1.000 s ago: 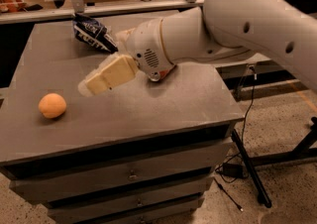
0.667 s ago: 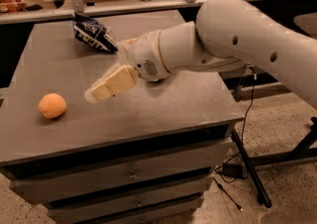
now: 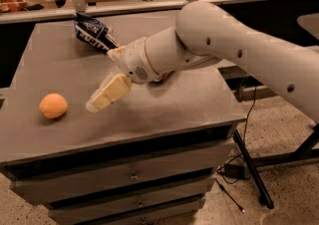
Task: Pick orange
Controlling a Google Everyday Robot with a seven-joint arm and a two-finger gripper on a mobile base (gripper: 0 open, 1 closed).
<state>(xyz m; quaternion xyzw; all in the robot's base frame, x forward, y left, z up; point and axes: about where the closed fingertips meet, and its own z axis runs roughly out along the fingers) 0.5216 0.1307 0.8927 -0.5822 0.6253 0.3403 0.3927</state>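
Camera view: pincer [image 3: 101,79] wide apart, empty, above the tabletop [image 3: 174,107], near the orange [image 3: 53,106].

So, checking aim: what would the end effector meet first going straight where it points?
The end effector, over mid-table right of the orange, likely meets the orange first; depth unclear.
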